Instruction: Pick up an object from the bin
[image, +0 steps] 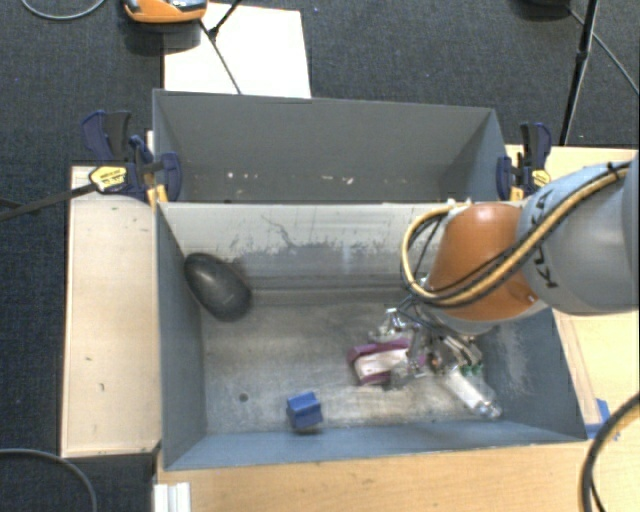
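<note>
Your tool (412, 352) is low in the right-near part of the bin (330, 140), just beside a small purple-and-white thing (372, 362); can't tell if it's spread or pinching. Thing looks light, maybe slick and crushable, so grip gently across its narrow middle

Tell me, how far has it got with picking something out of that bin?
Done: the tool is down inside the bin, at its right. In hand: it sits right against a purple-and-white thing on the floor; whether it grips it, I cannot tell. Left: lifting it out. The blue block and dark oval lump lie apart, alone.
</note>
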